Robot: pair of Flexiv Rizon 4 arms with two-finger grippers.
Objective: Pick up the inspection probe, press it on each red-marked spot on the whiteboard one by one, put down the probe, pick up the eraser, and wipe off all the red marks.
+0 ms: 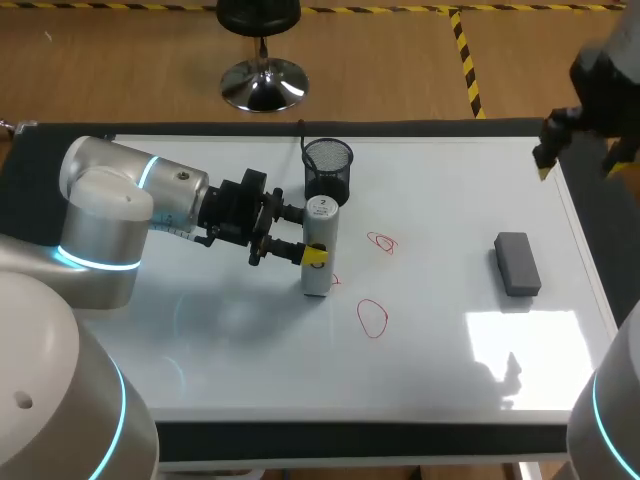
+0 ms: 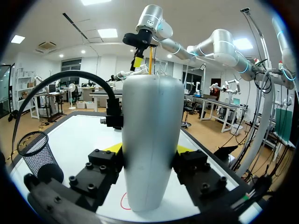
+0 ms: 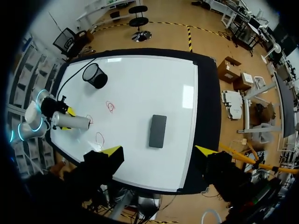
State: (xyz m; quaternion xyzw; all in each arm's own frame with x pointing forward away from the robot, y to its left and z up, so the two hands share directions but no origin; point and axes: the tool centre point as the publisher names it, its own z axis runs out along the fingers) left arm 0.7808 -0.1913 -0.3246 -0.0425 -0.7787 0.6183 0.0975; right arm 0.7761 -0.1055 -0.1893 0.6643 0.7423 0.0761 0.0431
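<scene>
whiteboard [image 1: 200, 330]: lies flat on our dark-rimmed table [image 1: 350, 440] and covers almost all of its top.
inspection probe [image 1: 322, 225]: a pale cylinder standing on end on the board, left of the middle and just in front of the mesh cup. in the left wrist view its lower end rests on the white surface.
left gripper [image 1: 306, 236]: comes in from our left side and is clenched on the inspection probe. we see one yellow-tipped finger pressed to each side of the body, roughly halfway up.
right gripper [image 3: 159, 151]: released, with its fingers spread well apart. it hangs high above the table's right side, and the whole board lies below it.
red marks: we count three.
small mark [image 1: 334, 280]: touches the probe's foot and is partly hidden behind it. the left wrist view shows it as a red arc beside the base.
scribble [image 1: 382, 242]: lies to the right of the probe, apart from it.
loop [image 1: 372, 318]: an open oval nearer our edge, below the scribble.
eraser [image 1: 517, 264]: a grey block lying flat on the board's right part, well apart from the marks and the probe.
mesh cup [image 1: 328, 170]: black and upright, near the board's far edge.
cable [image 1: 302, 130]: dark, runs from the probe to the far edge.
</scene>
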